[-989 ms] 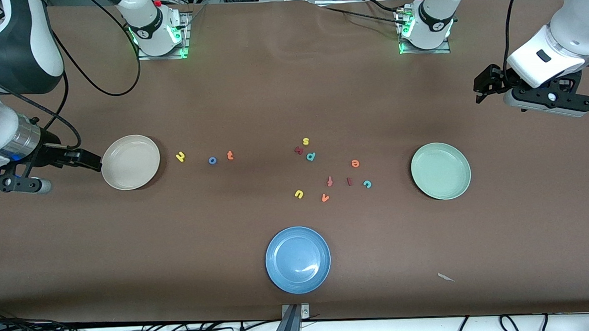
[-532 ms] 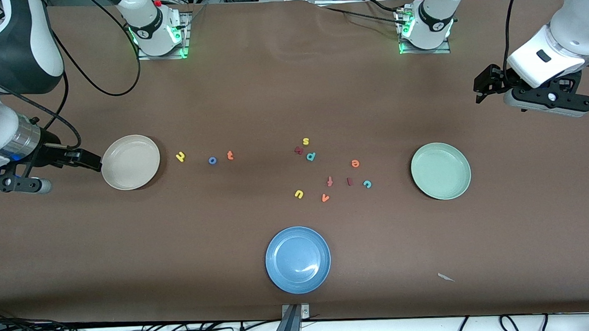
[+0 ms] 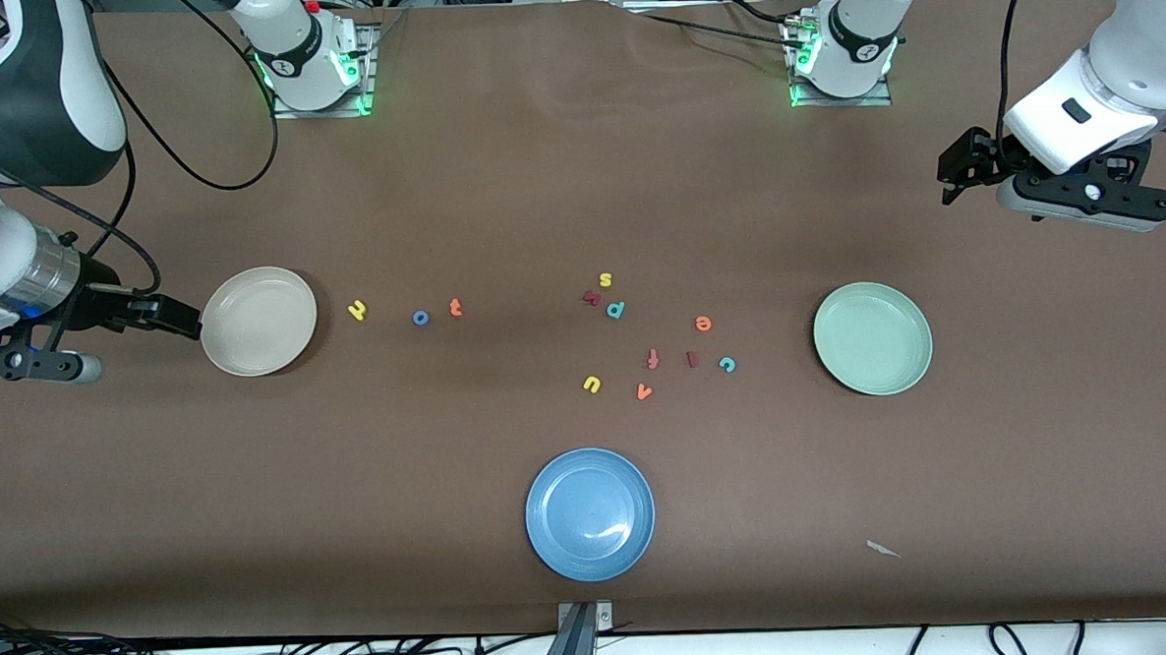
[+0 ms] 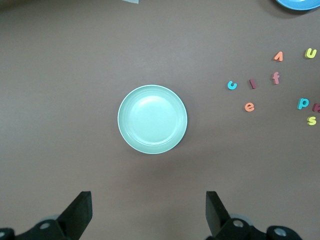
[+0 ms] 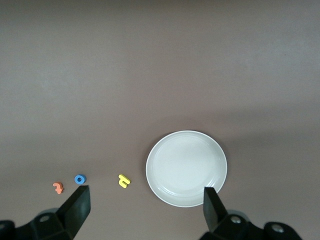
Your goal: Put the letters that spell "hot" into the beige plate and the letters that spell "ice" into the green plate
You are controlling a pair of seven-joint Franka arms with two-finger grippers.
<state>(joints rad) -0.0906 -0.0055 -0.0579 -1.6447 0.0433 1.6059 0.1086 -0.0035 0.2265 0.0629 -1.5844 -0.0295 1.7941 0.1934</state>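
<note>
**Both arms wait up high, all letters on the bench**

You have both arms parked and waiting. Your left gripper (image 4: pixel 147 215) hangs with its fingers spread wide and nothing in them, over the brown bench (image 3: pixel 498 193) near the round pale green plate (image 3: pixel 873 338). Your right gripper (image 5: pixel 145 212) is spread wide too and holds nothing, and it hangs beside the round cream-beige plate (image 3: pixel 258 321) at the right arm's end.

Both plates have nothing in them. The small yellow foam h (image 3: pixel 357 310) lies just beside the beige plate. Next in that row come the blue ring-shaped o (image 3: pixel 420 318) and the orange t (image 3: pixel 455 307), close together.

The orange e (image 3: pixel 703 323), the dark red bar-like i (image 3: pixel 692 359) and the teal c (image 3: pixel 727 364) lie near the green plate, toward the middle of the bench. Mixed in close by are a teal p (image 3: pixel 616 309), a yellow s (image 3: pixel 606 279), an orange-red f (image 3: pixel 652 359), an orange v (image 3: pixel 644 392) and a yellow u (image 3: pixel 591 384). A round blue plate (image 3: pixel 589 514) sits nearest the front camera
</note>
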